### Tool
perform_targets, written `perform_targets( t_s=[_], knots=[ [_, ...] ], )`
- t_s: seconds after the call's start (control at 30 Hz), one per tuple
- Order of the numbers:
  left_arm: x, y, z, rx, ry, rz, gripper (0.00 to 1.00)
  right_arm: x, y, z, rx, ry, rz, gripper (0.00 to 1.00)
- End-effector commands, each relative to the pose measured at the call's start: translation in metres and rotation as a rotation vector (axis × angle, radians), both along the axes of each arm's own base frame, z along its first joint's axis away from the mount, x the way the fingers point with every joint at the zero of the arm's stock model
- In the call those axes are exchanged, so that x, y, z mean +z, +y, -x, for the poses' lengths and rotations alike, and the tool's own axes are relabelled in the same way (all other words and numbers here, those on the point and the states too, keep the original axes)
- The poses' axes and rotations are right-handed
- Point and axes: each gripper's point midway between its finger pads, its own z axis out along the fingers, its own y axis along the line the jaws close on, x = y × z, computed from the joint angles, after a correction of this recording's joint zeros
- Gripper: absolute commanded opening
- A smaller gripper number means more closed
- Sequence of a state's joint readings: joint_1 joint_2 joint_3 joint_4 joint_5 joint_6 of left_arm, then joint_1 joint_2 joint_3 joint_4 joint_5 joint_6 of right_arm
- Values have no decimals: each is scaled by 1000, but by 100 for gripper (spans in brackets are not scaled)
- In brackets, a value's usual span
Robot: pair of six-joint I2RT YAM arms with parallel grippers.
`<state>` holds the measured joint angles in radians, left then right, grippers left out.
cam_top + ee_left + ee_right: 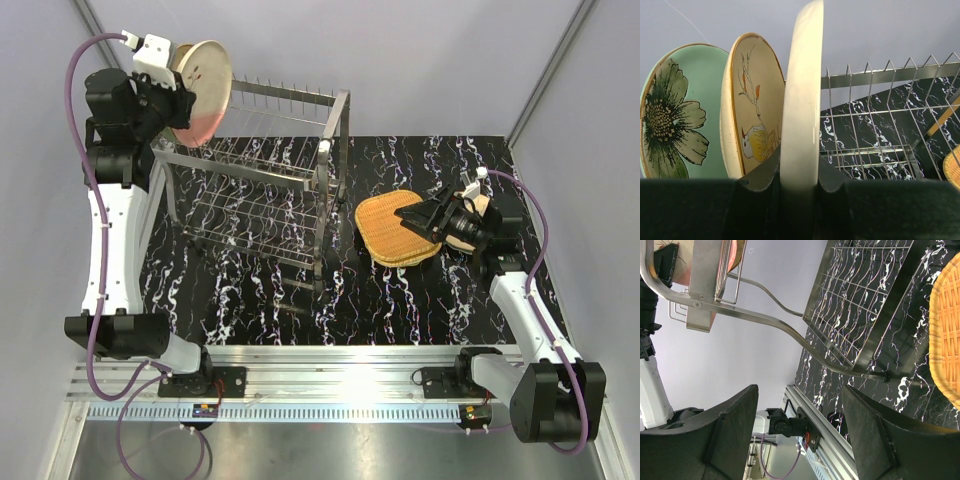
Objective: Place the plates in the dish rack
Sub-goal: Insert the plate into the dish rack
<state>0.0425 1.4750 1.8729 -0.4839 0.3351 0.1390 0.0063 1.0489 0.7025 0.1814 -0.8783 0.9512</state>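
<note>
Held plate (801, 100): cream, plain thick rim, seen edge-on and upright. In the top view one face shows cream fading to pink.
Held plate place: at the far-left end of the dish rack (322, 185), level with its top tier, just right of two other upright plates. Cannot tell whether it sits between prongs.
Left gripper (800, 176): pinching the held plate's rim, one finger on each face.
Mint-green plate (675, 120): large dark-outlined flower, tan rim, upright, leftmost in the left wrist view.
Bird plate (757, 100): beige, speckled, with a painted yellow bird on a twig with orange buds. Upright, between the mint-green plate and the held plate.
Dish rack look: silver wire, two tiers, a row of pointed prongs along the top, a looped handle at the right end. Stands on the left half of the table (430, 310).
Wicker plate (398, 228): orange, woven, lying flat on the table right of the rack and apart from it. Cannot tell whether it is one plate or a stack.
Right gripper (800, 390): spread wide, nothing between its fingers. Above the wicker plate's right edge, pointing toward the rack.
Table look: black marble with white veins.
Count: upright plates at the rack 3 (one of them in the claw), wicker plates at least 1 (one plate or a stack), racks 1, arms 2.
</note>
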Motion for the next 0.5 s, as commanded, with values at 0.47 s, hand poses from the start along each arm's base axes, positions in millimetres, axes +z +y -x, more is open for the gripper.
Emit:
perform_targets(
  t_s=[0.47],
  knots=[
    [61, 16, 10, 94, -235, -20, 0, 7, 0, -3, 3, -52, 19, 75]
  ],
)
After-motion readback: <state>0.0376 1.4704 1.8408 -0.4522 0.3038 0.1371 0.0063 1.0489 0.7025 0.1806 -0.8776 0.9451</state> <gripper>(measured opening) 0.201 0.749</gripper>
